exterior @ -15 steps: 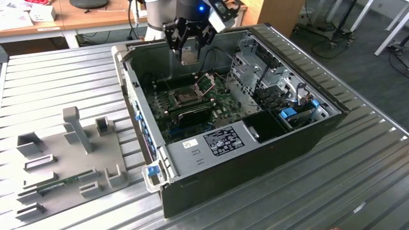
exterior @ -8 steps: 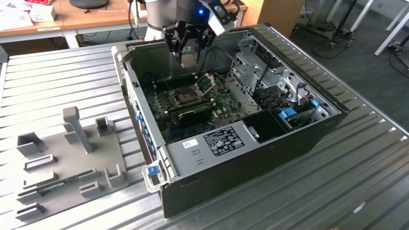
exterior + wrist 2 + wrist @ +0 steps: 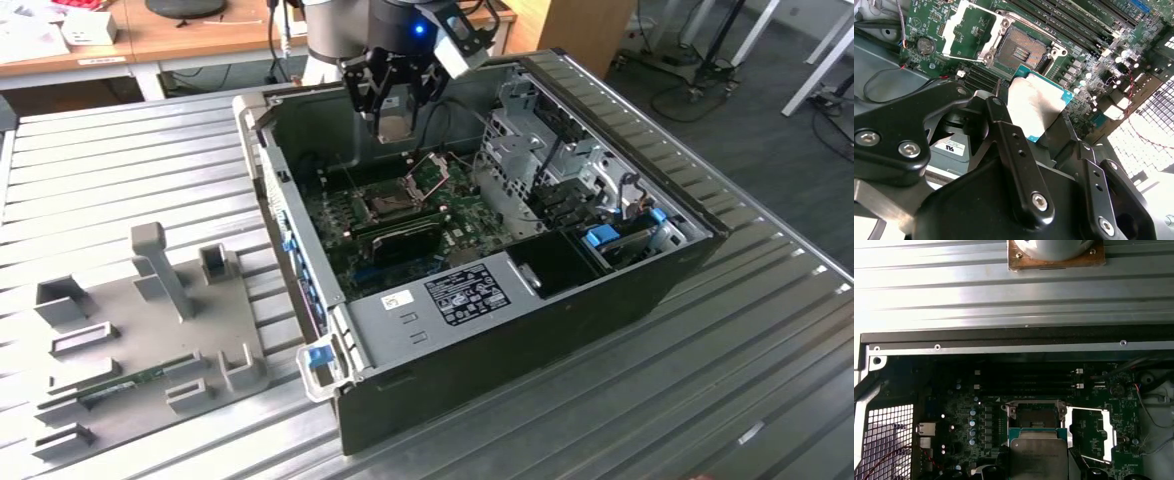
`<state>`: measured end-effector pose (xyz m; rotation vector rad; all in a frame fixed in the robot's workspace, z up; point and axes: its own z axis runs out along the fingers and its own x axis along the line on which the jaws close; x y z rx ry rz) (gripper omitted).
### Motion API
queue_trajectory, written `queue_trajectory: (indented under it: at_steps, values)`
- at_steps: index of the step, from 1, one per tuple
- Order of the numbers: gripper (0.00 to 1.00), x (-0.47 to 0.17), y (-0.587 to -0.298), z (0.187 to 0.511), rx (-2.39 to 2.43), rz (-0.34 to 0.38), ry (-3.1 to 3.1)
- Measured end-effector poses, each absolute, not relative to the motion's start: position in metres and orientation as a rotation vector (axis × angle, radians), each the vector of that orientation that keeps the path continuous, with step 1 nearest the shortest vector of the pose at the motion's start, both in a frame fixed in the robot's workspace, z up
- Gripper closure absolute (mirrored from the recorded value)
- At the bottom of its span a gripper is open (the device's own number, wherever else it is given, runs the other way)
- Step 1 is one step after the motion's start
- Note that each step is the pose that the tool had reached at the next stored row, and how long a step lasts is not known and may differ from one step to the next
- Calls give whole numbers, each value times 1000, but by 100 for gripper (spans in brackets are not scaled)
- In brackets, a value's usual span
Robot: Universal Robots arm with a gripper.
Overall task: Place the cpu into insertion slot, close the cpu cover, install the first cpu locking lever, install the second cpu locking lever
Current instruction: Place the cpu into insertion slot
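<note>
My gripper (image 3: 396, 118) hangs over the open computer case, shut on the cpu (image 3: 396, 127), a flat square chip with a silver-grey top. In the second wrist view the cpu (image 3: 1036, 107) sits between the black fingers (image 3: 1004, 132), a little above and beside the insertion slot (image 3: 1021, 50). The slot is a dark open socket on the green board, with nothing in it. The cpu cover (image 3: 966, 30) is swung open and lies beside the slot. The first wrist view shows the cpu (image 3: 1036, 455) just short of the insertion slot (image 3: 1034, 412), with the cpu cover (image 3: 1091, 432) open to one side.
Long black memory slots (image 3: 1079, 22) run beside the socket. The case walls (image 3: 274, 180) and a metal drive cage (image 3: 534, 150) enclose the board. A grey fixture plate (image 3: 147, 330) with upright holders lies on the slatted metal table at the exterior view's left.
</note>
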<state>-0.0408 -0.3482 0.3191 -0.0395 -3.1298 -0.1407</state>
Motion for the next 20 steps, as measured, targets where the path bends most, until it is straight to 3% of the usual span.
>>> queue_trajectory:
  at_steps: [20]
  values:
    - [46,-41,-348,305,-39,-141,-3130]
